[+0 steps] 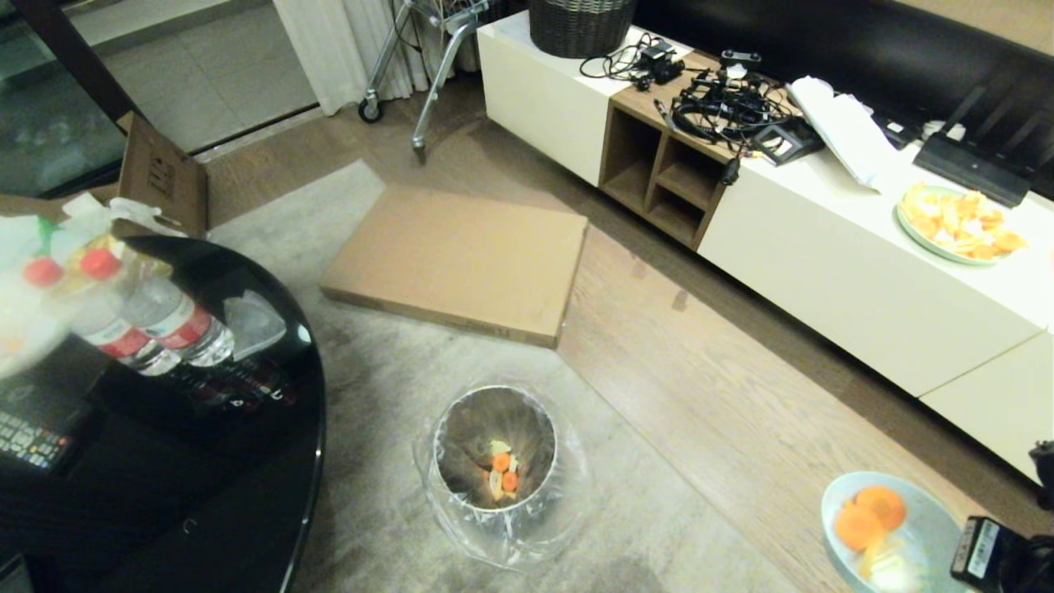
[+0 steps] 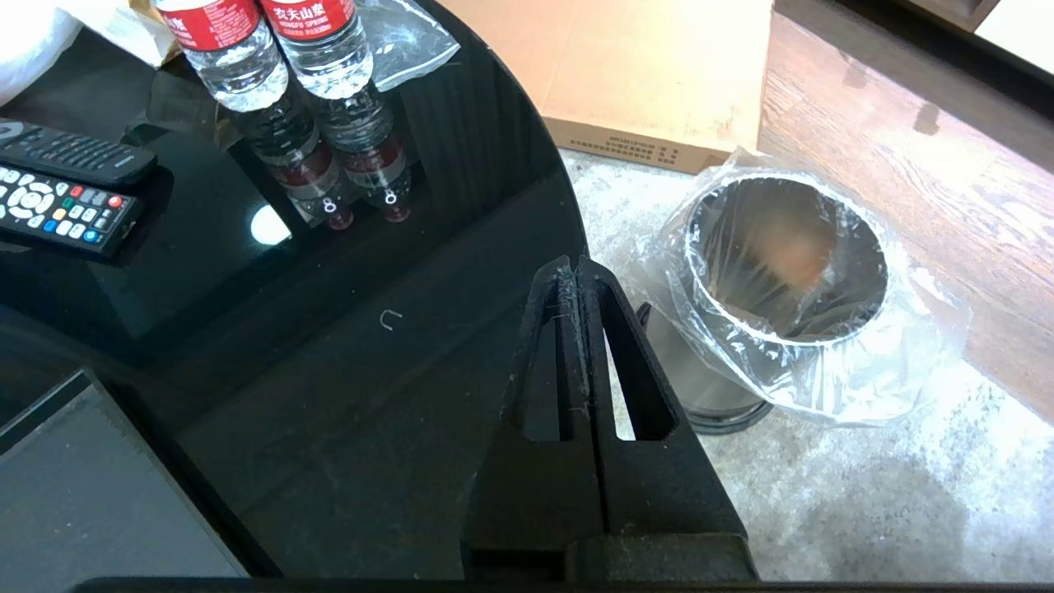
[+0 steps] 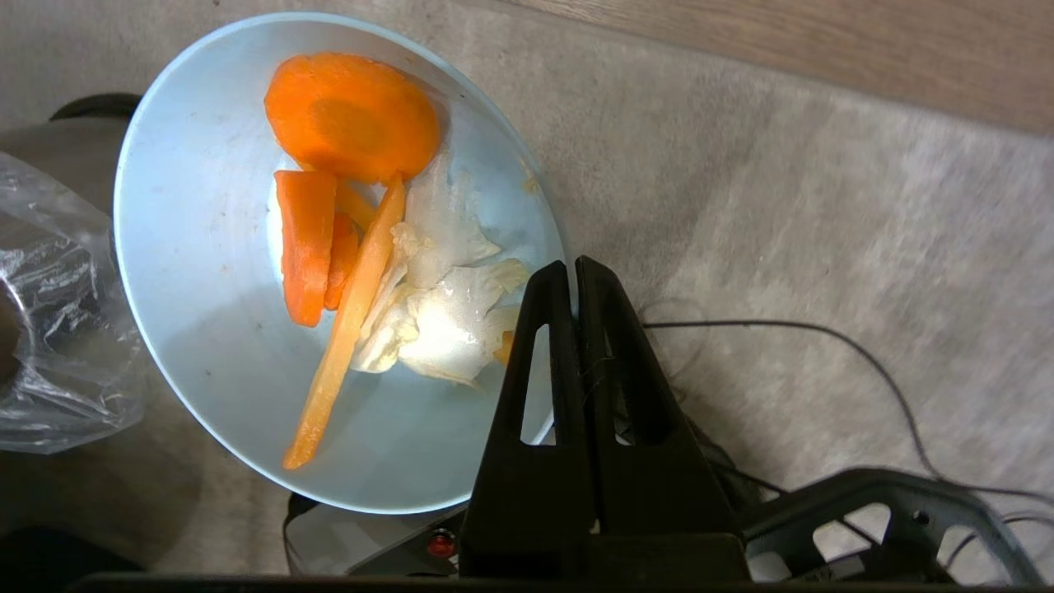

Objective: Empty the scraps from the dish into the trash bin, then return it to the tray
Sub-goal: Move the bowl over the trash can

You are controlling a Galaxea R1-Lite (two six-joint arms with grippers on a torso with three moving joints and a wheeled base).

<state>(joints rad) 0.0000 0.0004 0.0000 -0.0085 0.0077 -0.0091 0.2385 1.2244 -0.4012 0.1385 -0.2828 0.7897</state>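
Right jaws pinched tight on the rim of the dish [image 3: 247, 395] — right gripper [image 3: 574, 276] down at the lower right of the head view, over the grey rug [image 1: 395, 387]. Pale blue dish tipped a little, still full: round carrot slices [image 3: 352, 115], a long carrot strip, pale cabbage bits [image 3: 445, 305]. Off to the right of the trash bin [image 1: 496, 449], not over it. Silvery bin on the rug beside the black round table [image 2: 346, 371], clear liner [image 2: 832, 387] puffed round its rim, a few scraps [image 1: 502, 471] at the bottom. Left jaws pressed together, holding nothing — left gripper [image 2: 579, 268] above the table edge, near two water bottles [image 2: 280, 41] and remotes [image 2: 62, 210]. Tray corner [image 2: 90, 502] just seen on the table.
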